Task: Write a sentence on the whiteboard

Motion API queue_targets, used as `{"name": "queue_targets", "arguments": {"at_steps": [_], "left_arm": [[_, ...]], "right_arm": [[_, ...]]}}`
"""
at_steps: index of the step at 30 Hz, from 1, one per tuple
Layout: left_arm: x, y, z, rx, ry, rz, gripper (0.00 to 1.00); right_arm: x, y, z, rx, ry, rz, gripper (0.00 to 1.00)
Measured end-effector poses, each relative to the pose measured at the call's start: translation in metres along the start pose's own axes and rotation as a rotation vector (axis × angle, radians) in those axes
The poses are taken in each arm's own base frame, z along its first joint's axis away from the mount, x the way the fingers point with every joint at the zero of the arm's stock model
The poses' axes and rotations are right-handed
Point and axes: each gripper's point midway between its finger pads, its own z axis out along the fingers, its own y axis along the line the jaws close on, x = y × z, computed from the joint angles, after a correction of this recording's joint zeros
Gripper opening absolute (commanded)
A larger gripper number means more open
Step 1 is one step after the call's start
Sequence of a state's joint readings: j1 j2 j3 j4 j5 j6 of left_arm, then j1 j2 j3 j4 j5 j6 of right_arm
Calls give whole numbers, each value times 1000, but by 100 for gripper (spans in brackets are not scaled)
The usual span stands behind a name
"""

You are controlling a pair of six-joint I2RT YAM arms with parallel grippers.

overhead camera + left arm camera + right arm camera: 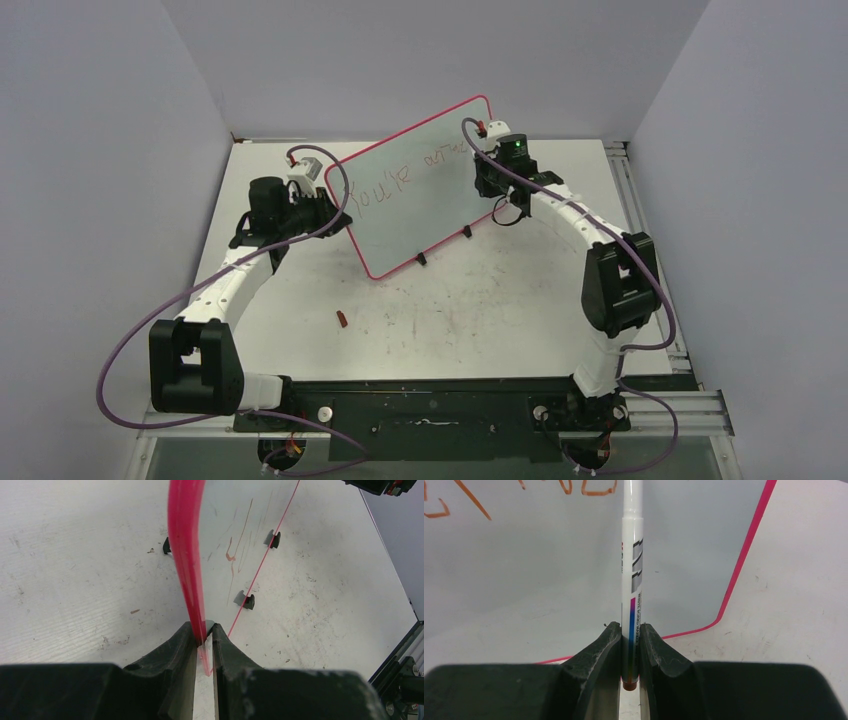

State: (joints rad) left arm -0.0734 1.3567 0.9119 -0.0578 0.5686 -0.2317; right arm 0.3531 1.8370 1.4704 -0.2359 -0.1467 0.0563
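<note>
The work area is a scuffed white surface (pixel 480 310) enclosed by pale grey walls (pixel 100 150). A small red item (pixel 341 319) lies on the surface nearest the arm bases, well apart from everything else. Beyond it, the whiteboard (pixel 420 200) stands on its lower long edge at the middle of the surface, carried by two black clip feet (pixel 421 260). The left gripper (pixel 205 634) is closed on the pink-red rim at the board's left edge, one finger on each face. The sentence (pixel 385 185) runs in reddish-brown handwritten letters across the upper part of the board face. At the far right end of the board, the right gripper (pixel 629 630) is clamped tight on a white marker (pixel 633 555). The marker points toward the board face; its tip is out of view.
</note>
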Motion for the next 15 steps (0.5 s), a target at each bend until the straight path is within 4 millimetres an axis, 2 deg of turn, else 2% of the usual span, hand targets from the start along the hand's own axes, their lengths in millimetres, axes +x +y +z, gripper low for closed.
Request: {"name": "queue_targets", "arguments": {"at_steps": [4,15], "left_arm": [[0,1,0,-4,1,-1,0],[0,1,0,-4,3,-2,0]], "right_arm": [[6,0,3,0,20,1,5],[8,0,3,0,25,1,5]]}}
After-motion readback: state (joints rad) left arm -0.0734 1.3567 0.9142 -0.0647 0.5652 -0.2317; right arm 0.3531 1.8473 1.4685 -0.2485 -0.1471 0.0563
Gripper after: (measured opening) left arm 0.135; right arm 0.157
